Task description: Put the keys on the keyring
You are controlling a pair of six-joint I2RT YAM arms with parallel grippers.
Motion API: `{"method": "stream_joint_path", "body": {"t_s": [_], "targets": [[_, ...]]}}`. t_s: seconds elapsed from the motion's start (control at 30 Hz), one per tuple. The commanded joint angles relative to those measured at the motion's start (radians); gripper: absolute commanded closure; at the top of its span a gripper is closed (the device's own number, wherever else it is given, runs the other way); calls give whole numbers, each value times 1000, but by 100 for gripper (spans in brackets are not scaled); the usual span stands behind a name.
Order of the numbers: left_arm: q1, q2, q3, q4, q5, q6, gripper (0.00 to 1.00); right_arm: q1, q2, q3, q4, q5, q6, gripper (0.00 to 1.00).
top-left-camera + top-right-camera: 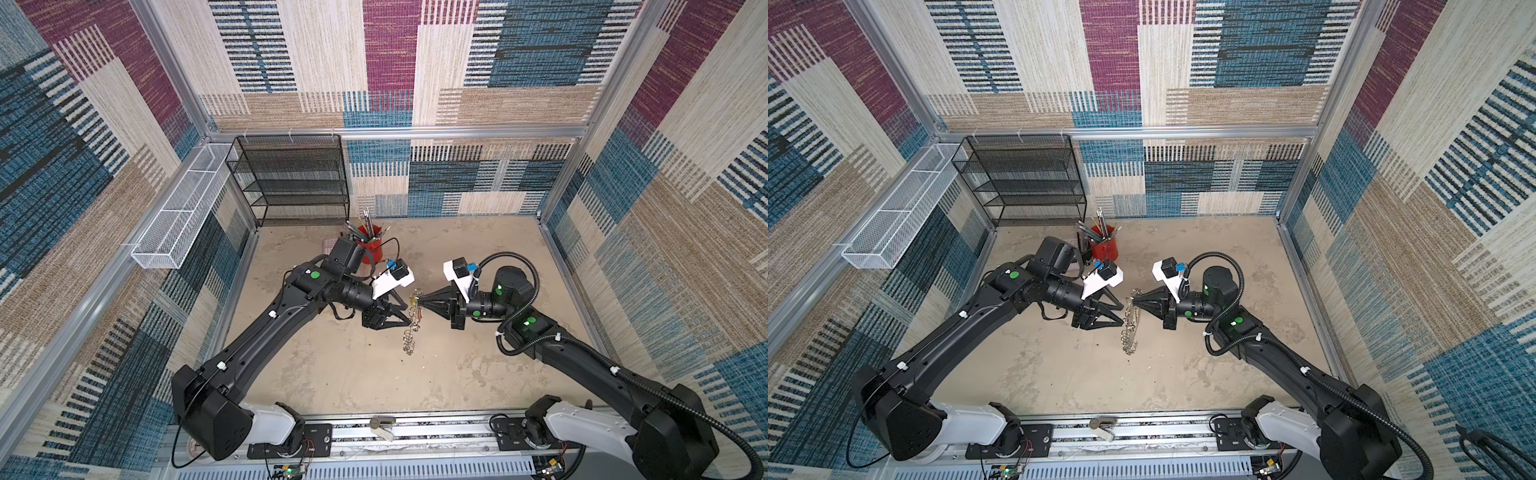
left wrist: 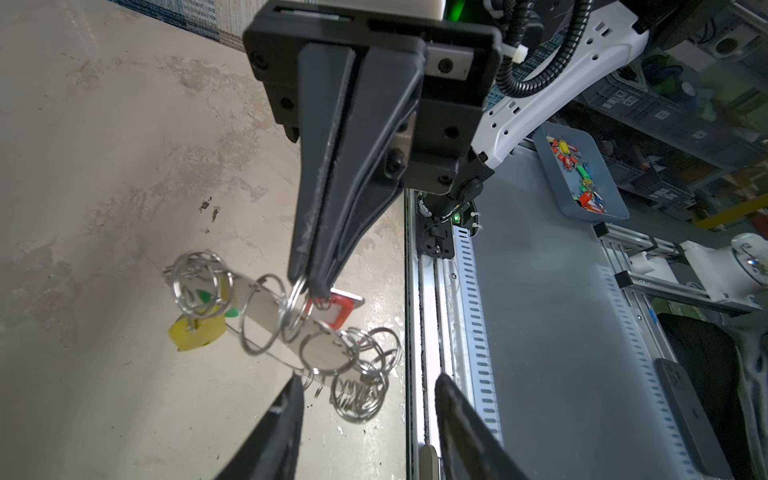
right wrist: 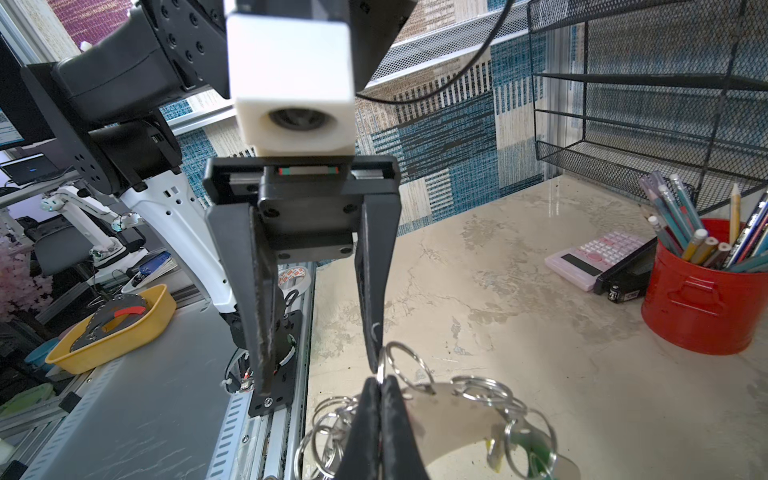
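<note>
keyring (image 1: 409,337) in right hand (image 1: 418,298), left hand (image 1: 408,315) beside

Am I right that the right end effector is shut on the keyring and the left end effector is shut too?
No: the left end effector is open, its jaws apart in the right wrist view. The right end effector is shut on the keyring.
</note>
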Motion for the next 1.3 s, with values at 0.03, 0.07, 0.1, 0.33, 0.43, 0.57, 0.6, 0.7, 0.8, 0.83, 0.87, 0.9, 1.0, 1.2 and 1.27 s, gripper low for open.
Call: {"method": "stream_joint_path", "body": {"t_s": [0.03, 0.07, 0.1, 0.33, 0.43, 0.57, 0.6, 0.7, 0.8, 0.83, 0.87, 0.9, 1.0, 1.2, 1.27], "targets": [[-2, 4, -3, 63, 28, -33, 46, -1, -2, 5, 48, -1, 5, 100], [-4, 6, -4, 68, 33, -33, 46, 0, 0, 5, 47, -2, 6, 100], [-7, 10, -6, 74, 38, -33, 46, 0, 0, 5, 49, -3, 5, 100], [-19, 22, -20, 141, 36, -55, 46, 0, 8, 8, 55, -2, 1, 100], [-20, 13, -37, 199, 4, -81, 46, 0, 12, 6, 57, -5, 0, 100], [-20, -1, -62, 278, -49, -100, 45, 0, 17, -2, 68, -15, -3, 100], [-20, -3, -64, 291, -58, -98, 44, 0, 20, -1, 68, -17, -3, 100], [-20, 11, -47, 288, -62, -84, 42, 0, 24, -3, 71, -19, -10, 100], [-20, 40, -16, 261, -41, -61, 41, 0, 29, -4, 75, -18, -12, 100], [-20, 52, -5, 245, -27, -53, 41, -1, 30, -6, 75, -15, -15, 100], [-20, 63, 11, 221, -12, -38, 43, -2, 33, -6, 75, -11, -19, 100], [-19, 72, 24, 195, -6, -23, 44, -2, 33, -6, 73, -11, -21, 100], [-18, 81, 45, 126, -24, 30, 49, -5, 41, -8, 74, -4, -31, 100], [-2, 99, 105, 25, -75, 94, 60, -14, 65, -2, 86, -10, -35, 100], [8, 100, 117, 6, -79, 107, 64, -18, 69, 0, 89, -14, -35, 100]]}}
